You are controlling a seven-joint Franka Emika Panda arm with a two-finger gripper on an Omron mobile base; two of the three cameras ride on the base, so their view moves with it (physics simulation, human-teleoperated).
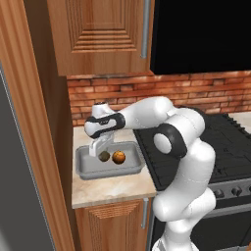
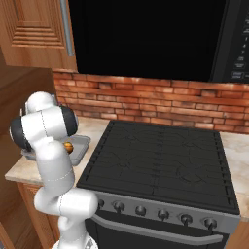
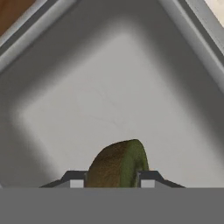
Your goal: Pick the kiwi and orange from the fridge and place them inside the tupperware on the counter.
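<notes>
A: What are the fingers doing?

B: In the hand view the gripper has its two dark tips standing narrow with the kiwi right between them. The gap matches the fruit's width, but whether the pads actually press on it I cannot tell

A: And what lies under the fingers?

B: The grey floor of the tupperware. Its raised rim runs round beyond the fingertips on both sides, so the tips are over the tray's inside.

A: How does it look from the left base view?

B: The gripper points down into the tupperware, with the kiwi at the fingertips, low in the tray. The orange lies just beside the fingers, on the side towards the black stovetop, also inside the tray

A: And further out?

B: The tray rests on the counter, in front of a brick wall. From the right base view the orange peeks past the arm, inside the tupperware
</notes>
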